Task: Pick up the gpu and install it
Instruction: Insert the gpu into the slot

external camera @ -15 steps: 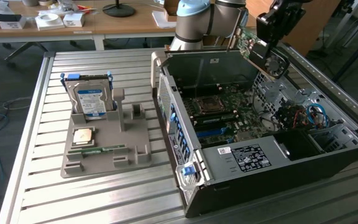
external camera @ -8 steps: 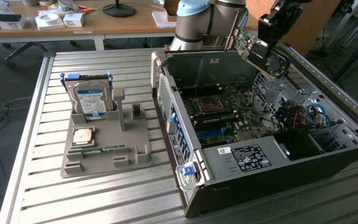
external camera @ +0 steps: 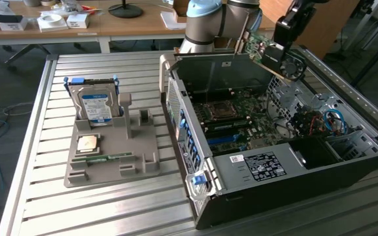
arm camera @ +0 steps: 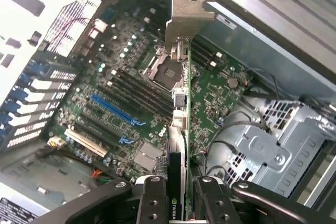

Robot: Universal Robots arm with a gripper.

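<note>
My pincer (arm camera: 176, 204) is clenched on the gpu (arm camera: 178, 108), gripping its two flat faces, I judge so that the card's edge stays free for a slot. The card hangs in the air above the open computer case (external camera: 255, 183), over the motherboard (arm camera: 105, 98), not yet seated.

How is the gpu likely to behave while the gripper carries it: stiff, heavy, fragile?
Probably stiff: the gpu hangs straight from the gripper without sagging. Likely fragile, since its fan and circuitry sit uncovered. Its metal bracket may make one end heavier.
</note>
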